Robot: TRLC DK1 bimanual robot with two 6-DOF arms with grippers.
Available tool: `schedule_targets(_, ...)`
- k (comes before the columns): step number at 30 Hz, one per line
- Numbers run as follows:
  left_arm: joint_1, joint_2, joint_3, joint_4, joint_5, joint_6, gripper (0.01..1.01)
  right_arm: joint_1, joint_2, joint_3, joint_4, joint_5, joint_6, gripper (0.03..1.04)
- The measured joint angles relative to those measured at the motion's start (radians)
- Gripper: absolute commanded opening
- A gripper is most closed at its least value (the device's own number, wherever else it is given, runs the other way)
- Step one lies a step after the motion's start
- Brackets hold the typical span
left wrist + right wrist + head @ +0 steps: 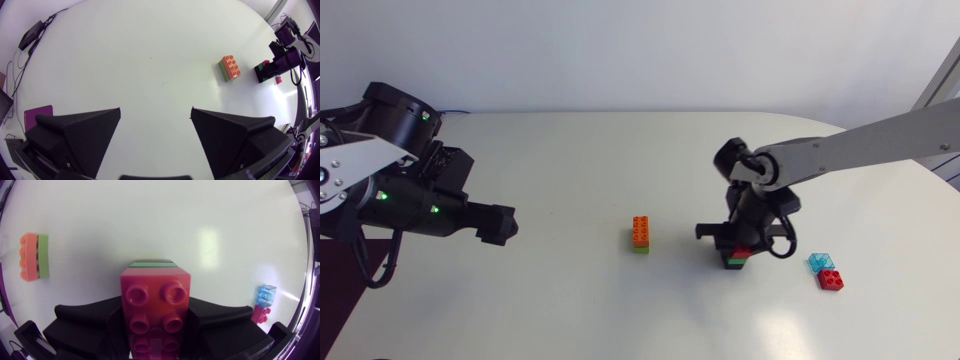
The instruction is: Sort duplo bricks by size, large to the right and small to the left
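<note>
Red plastic fills the space between my right fingers [220, 322]: a long red brick [155, 311], studs facing the wrist camera, sits in my right gripper [738, 246]. Both wedge fingers press on its sides, so I have it clamped. A green layer [154, 264] and a thin dark layer [152, 260] show beyond its far edge, stacked under it. From above, this gripper points down at the white table [570, 170], right of the middle, with the red and green of the stack just showing under it. I cannot tell whether the stack rests on the table or hangs just above it.

An orange brick [641, 230] lies near the table's middle with a green brick [641, 249] joined to it. The pair is apart from my right gripper, on the side toward my left arm. Further toward the right edge lie two small bricks, a clear blue brick [817, 262] and a small red brick [831, 279]. They are just beside each other, and near my right gripper but apart from it.

My left gripper [503, 224] hangs over the left part of the table, well apart from every brick. Its fingers [82, 132] stand wide apart with bare table showing between them, and the orange brick lies well ahead of them
</note>
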Motion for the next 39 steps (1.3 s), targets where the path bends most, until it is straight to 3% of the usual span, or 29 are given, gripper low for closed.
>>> schedule_targets(8, -0.012, 0.000, 0.000, 0.000, 0.000, 0.000, 0.975, -0.307, 0.114, 0.162, 0.000, 0.003, -0.135, 0.18)
schedule_targets(15, -0.029, 0.000, 0.000, 0.000, 0.000, 0.000, 0.975, -0.391, 0.192, 0.267, -0.009, -0.005, -0.183, 0.20)
schedule_targets(16, -0.032, 0.000, 0.000, 0.000, 0.000, 0.000, 0.975, -0.393, 0.195, 0.272, -0.009, -0.005, -0.187, 0.27)
schedule_targets(17, -0.033, 0.000, 0.000, 0.000, 0.000, 0.000, 0.975, -0.393, 0.196, 0.273, -0.011, -0.007, -0.193, 0.42)
schedule_targets(19, -0.035, 0.000, 0.000, 0.000, 0.000, 0.000, 0.975, -0.393, 0.196, 0.272, -0.011, -0.008, -0.197, 0.91)
schedule_targets(20, -0.035, 0.000, 0.000, 0.000, 0.000, 0.000, 0.975, -0.393, 0.198, 0.272, -0.012, -0.010, -0.198, 1.01)
schedule_targets(29, -0.049, 0.000, 0.000, 0.000, 0.000, 0.000, 0.975, -0.374, 0.138, 0.268, -0.046, -0.024, -0.216, 1.00)
schedule_targets(34, -0.080, 0.033, 0.000, 0.021, 0.000, -0.001, 0.975, -0.347, -0.019, 0.269, -0.071, -0.024, -0.216, 1.01)
schedule_targets(39, -0.145, 0.185, 0.049, 0.021, -0.001, -0.005, 0.977, -0.303, -0.216, 0.221, -0.091, -0.023, -0.215, 1.00)
